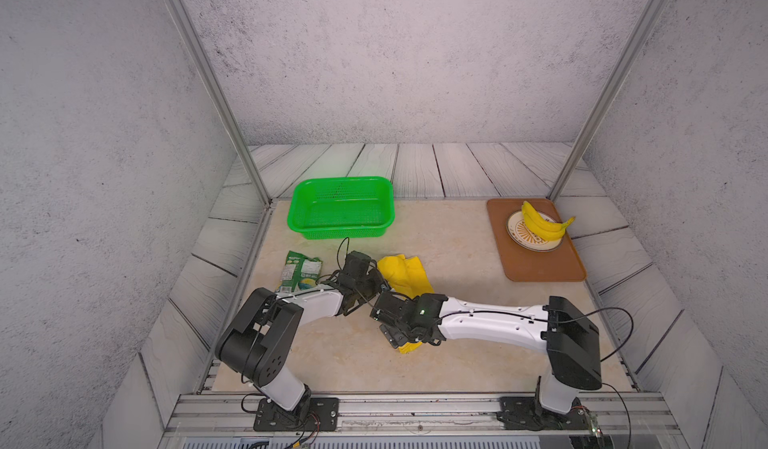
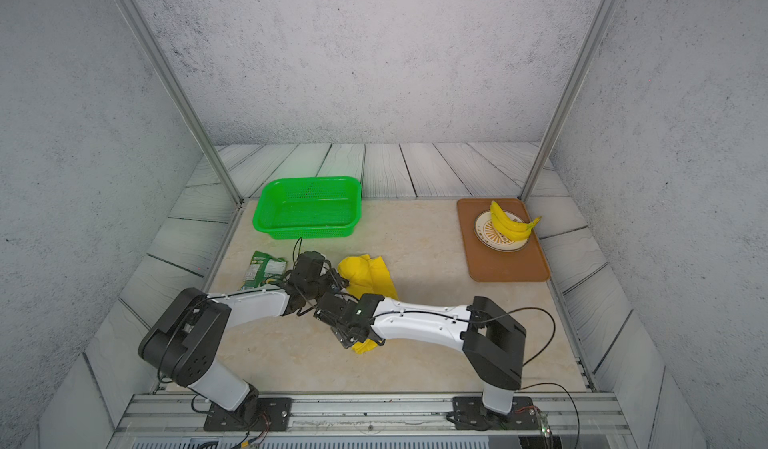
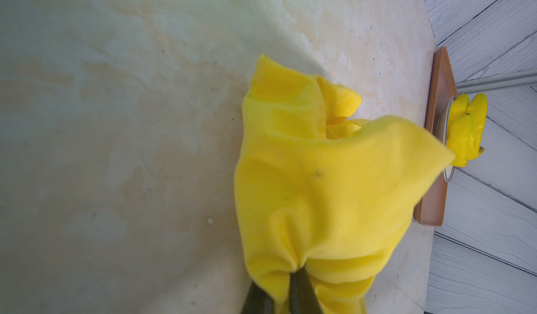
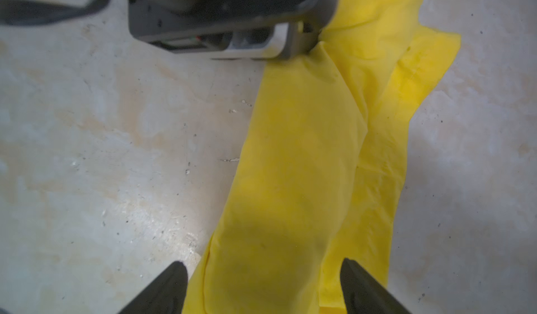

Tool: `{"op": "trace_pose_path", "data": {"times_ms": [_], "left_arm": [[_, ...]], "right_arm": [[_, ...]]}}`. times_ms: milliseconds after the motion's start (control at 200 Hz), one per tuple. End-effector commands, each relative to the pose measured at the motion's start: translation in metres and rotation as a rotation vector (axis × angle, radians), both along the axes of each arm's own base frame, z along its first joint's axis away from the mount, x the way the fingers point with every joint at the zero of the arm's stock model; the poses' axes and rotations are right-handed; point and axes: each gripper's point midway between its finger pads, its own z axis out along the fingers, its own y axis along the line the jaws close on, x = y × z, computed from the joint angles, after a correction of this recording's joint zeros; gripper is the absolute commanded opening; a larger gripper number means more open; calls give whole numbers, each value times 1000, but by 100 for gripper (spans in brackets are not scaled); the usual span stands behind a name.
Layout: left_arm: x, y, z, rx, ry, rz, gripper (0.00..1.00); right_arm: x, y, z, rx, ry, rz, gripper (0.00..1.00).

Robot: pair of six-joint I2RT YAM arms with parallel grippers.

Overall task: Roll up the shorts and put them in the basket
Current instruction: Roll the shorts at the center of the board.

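Note:
The yellow shorts (image 1: pixel 405 274) (image 2: pixel 368 274) lie in a folded, elongated bundle at the middle of the table, running from far to near. My left gripper (image 1: pixel 380 287) (image 3: pixel 283 286) is shut on a pinch of fabric at the bundle's left edge, and the cloth bunches around its fingers. My right gripper (image 1: pixel 384 326) (image 4: pixel 263 269) hovers open over the near end of the shorts (image 4: pixel 290 181), its two fingertips standing wide on either side of the folded strip. A small yellow corner (image 1: pixel 409 347) sticks out beneath the right wrist. The middle of the shorts is hidden by both wrists in the top views.
A green mesh basket (image 1: pixel 340 208) stands at the back left. A green snack bag (image 1: pixel 301 270) lies left of the left wrist. A brown tray (image 1: pixel 540 268) at the back right holds a plate (image 1: pixel 513 226) with yellow bananas (image 1: pixel 540 222).

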Motion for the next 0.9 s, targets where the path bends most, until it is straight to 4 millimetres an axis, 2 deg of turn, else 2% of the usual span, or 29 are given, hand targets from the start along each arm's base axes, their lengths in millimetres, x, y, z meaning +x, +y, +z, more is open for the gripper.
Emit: {"op": "trace_pose_path", "data": {"times_ms": [0,100,155,280,365,420,495,556,626,756,896], "left_arm": [[-14,8,-11,16,57,25,0],[-16,9,-10,4,60,35,0],[-16,10,-9,3,61,37,0],[-17,11,-6,0,60,44,0],[-15,13,-1,2,53,51,0],[-14,15,4,7,42,54,18],[-11,20,13,25,24,55,48],[-10,27,21,39,8,63,62],[-9,35,31,54,-18,72,69],[-13,48,47,96,-66,77,74],[-19,44,47,94,-74,33,78]], "right_arm": [[15,-5,-5,-84,-86,-34,87],[24,0,-12,-99,-139,-52,86],[29,-1,-17,-113,-166,-60,82],[31,1,-28,-124,-186,-49,63],[28,5,-28,-79,-172,-19,49],[24,9,-24,-29,-157,5,45],[17,16,-21,68,-96,38,44],[12,19,-17,152,-42,50,44],[8,24,-11,274,22,56,44],[6,25,1,522,161,29,44],[18,8,10,768,282,-69,44]]}}
